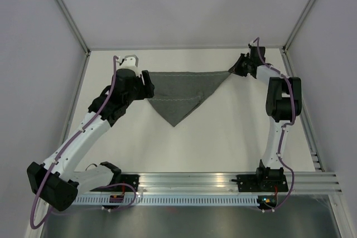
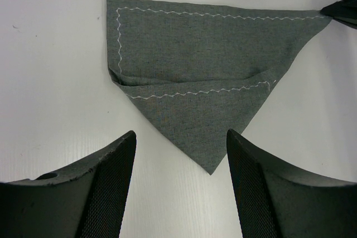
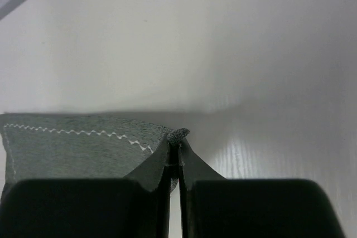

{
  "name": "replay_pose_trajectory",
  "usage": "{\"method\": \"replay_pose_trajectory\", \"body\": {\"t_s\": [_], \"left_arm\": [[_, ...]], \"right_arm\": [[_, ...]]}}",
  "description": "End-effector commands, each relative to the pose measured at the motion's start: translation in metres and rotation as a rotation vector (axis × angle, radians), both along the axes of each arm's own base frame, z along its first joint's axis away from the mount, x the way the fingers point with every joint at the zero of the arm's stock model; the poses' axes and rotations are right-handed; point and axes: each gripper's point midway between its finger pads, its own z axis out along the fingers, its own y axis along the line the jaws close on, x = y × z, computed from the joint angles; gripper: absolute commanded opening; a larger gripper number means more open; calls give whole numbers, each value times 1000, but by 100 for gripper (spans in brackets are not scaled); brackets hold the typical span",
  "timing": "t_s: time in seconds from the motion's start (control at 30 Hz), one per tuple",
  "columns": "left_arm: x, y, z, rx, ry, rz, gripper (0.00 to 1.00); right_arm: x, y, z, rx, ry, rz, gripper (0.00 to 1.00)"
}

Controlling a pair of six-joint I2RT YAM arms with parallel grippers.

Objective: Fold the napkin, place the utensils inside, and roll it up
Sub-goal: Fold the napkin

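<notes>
The left arm (image 1: 83, 132) and right arm (image 1: 274, 140) have white links, black joints, purple cables (image 1: 115, 71); the left end effector (image 2: 180, 134) has black, mesh-padded fingers (image 2: 106, 193).

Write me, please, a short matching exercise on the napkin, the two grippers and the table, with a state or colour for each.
Things:
1. napkin
2. left gripper
3. right gripper
4. table

States:
A. white
B. shut on a corner of the napkin
C. grey, folded into a rough triangle
D. open, holding nothing

Pairs: 1-C, 2-D, 3-B, 4-A
</notes>
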Motion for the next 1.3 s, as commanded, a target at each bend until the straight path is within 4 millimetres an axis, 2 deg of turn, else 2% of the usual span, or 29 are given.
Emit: {"method": "replay_pose_trajectory", "body": {"t_s": [0.0, 0.03, 0.13, 0.23, 0.27, 0.3, 0.33, 0.37, 0.4, 0.43, 0.47, 0.5, 0.57, 0.6, 0.67, 0.7, 0.97, 1.27], "left_arm": [[4, -5, 3, -37, -11, -5, 71], [4, -6, 3, -38, -13, -5, 71], [5, -7, 3, -45, -15, -8, 71], [5, -6, 3, -49, -17, -5, 71], [5, -8, 2, -49, -15, -9, 71], [5, -7, 3, -51, -16, -7, 71], [5, -7, 3, -53, -17, -6, 71], [5, -7, 4, -56, -21, -6, 71], [5, -7, 5, -55, -21, -4, 71], [5, -7, 6, -58, -25, -2, 71], [5, -7, 8, -62, -28, -3, 71], [5, -7, 10, -65, -33, -4, 71], [5, -8, 14, -72, -38, -8, 71], [5, -9, 17, -76, -44, -10, 71], [4, -8, 20, -79, -52, -8, 71], [5, -8, 21, -80, -53, -8, 71], [4, -9, 25, -86, -58, -14, 71], [5, -9, 25, -80, -59, -13, 71]], "right_arm": [[8, 14, 82, -4, -194, 67, 6], [6, 24, 95, -8, -222, 91, 6], [-2, 49, 118, -29, -277, 174, 6], [-15, 73, 133, -58, -323, 265, 6], [-21, 81, 131, -84, -331, 303, 6], [-29, 97, 132, -91, -342, 351, 6], [-35, 104, 138, -107, -362, 378, 6], [-42, 112, 136, -122, -364, 407, 6], [-52, 130, 133, -154, -376, 475, 6], [-59, 138, 137, -173, -393, 503, 6], [-68, 146, 131, -194, -388, 535, 6], [-79, 164, 128, -226, -406, 600, 6], [-95, 179, 124, -266, -419, 653, 5], [-106, 195, 121, -277, -425, 694, 5], [-118, 207, 118, -314, -444, 747, 4], [-128, 219, 121, -320, -462, 779, 4], [-178, 267, 107, -466, -544, 979, 2], [-209, 286, 108, -555, -625, 1066, 2]]}}
